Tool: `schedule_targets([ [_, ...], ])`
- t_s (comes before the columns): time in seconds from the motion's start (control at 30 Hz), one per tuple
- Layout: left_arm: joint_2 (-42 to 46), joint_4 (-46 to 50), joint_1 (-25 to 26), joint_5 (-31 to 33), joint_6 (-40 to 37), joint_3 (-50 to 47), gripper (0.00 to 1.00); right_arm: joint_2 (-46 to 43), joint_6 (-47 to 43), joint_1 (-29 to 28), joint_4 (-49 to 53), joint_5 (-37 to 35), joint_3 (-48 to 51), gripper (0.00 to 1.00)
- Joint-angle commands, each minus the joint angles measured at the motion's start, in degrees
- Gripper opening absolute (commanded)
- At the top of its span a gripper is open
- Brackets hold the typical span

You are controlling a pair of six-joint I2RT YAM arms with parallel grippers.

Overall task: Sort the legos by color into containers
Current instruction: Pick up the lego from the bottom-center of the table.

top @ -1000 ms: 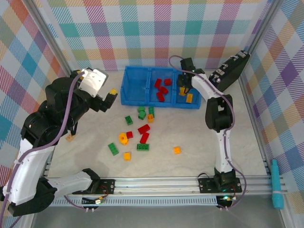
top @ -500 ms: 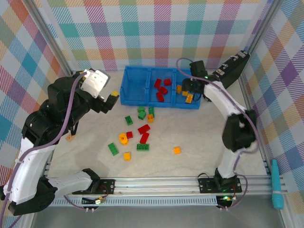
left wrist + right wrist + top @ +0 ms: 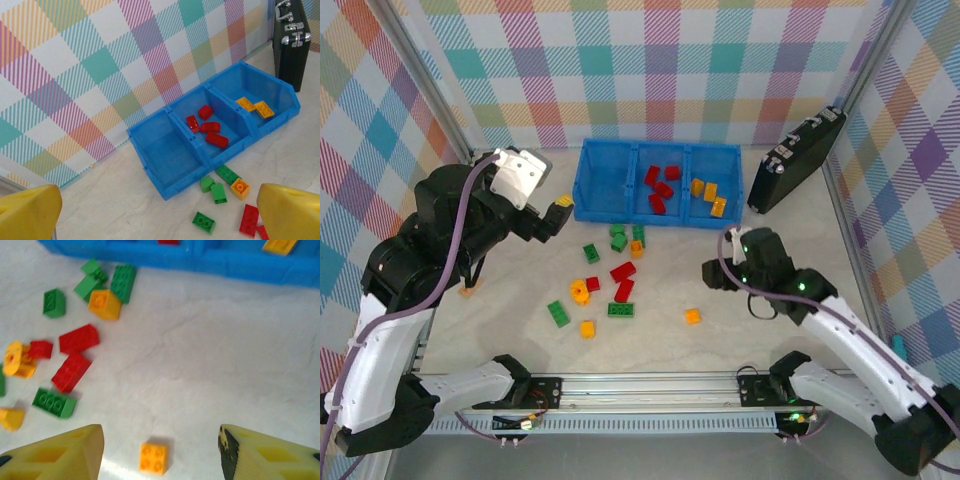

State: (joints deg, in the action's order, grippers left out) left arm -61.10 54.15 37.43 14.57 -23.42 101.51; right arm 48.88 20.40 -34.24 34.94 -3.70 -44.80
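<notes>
While the left gripper (image 3: 556,210) hung open near the left end of the blue bin (image 3: 610,212), its yellow fingers (image 3: 30,212) spread wide with nothing between them, the right gripper (image 3: 712,272) was likewise open, poised over the tabletop (image 3: 650,345) in front of the bin's right compartment. Seen from the right wrist, a single orange brick (image 3: 153,458) lay on the tabletop between that gripper's fingers, touched by neither. Four red bricks (image 3: 660,188) lay in the bin's middle compartment and a few orange ones (image 3: 708,195) in the right compartment. Other loose bricks (image 3: 590,252) in green, red and orange were scattered on the tabletop just in front of the bin, and a black case (image 3: 795,160) stood to the right of it.
</notes>
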Motion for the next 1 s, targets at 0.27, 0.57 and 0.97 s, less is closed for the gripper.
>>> schedule_targets([
  [0.27, 1.57, 1.79, 0.63, -1.59, 1.45, 0.54, 1.0, 4.45, 11.71, -15.7, -4.03, -5.2, 10.64, 0.64],
  [0.57, 1.77, 2.01, 0.63, -1.56, 1.58, 0.0, 1.0, 13.19, 14.68, -19.02, -5.23, -10.17, 10.32, 0.7],
  [0.97, 1.5, 2.19, 0.63, -1.61, 1.61, 0.32, 1.0, 21.61, 16.86, -21.09, -8.62, -14.52, 9.57, 0.71],
])
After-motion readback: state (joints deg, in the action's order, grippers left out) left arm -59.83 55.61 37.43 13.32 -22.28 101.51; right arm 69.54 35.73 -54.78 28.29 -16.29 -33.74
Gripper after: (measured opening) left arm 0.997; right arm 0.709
